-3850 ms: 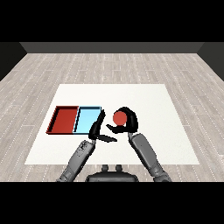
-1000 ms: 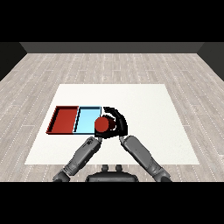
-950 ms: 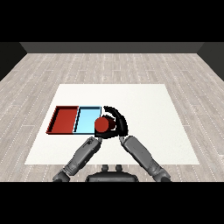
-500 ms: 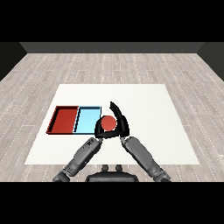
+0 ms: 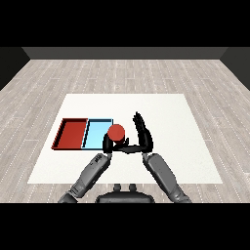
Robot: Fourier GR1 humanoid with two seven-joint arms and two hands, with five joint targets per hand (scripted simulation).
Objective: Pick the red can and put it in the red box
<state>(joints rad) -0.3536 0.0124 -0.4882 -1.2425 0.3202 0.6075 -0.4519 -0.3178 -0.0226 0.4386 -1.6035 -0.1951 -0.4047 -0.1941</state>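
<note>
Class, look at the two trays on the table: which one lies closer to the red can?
The light blue tray: its right edge meets the red can, while the red tray lies beyond it, further left.

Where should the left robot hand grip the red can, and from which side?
Around the side wall, below the top. The red can stands upright by the blue tray, and the left robot hand is on its left side. The right robot hand has opened with straight fingers, so a left-side wrap looks best.

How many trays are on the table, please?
2: the red tray at the left, and the blue tray directly to its right, beside the can.
</note>
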